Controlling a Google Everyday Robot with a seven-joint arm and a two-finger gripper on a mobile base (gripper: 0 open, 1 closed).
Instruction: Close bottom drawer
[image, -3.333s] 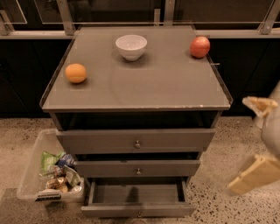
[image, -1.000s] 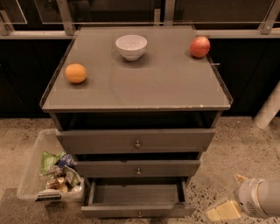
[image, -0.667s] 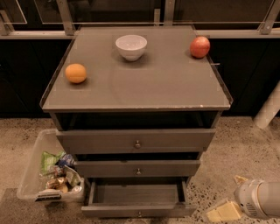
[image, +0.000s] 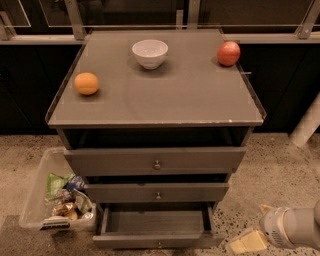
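The bottom drawer (image: 131, 241) is sitting pulled well out at the foot of the grey cabinet (image: 150, 107), its shallow tray gaping open and empty as far as I am seeing. The gripper (image: 248, 242) is hovering low over the speckled floor (image: 280, 165), off to the right of that drawer's front corner and not touching it. The claw is fully open.

I am judging the drawer to be a stiff wooden tray, light with nothing in it and nothing fragile about it. It should be gliding in under a steady push, though a shove at one corner may be twisting and jamming it. I am thinking the best place to press is flat on the slim front panel, near the small knob (image: 160, 245) in the middle. No grasp is needed.

Counting around, I am seeing:

- three drawers, the middle drawer (image: 157, 192) and the top drawer (image: 155, 160) each showing one knob
- one white bowl (image: 149, 53), one orange (image: 86, 83) and one red apple (image: 228, 53), all standing apart on the cabinet top
- one clear plastic bin (image: 37, 190) of packets, resting on the floor just beside the cabinet's left side
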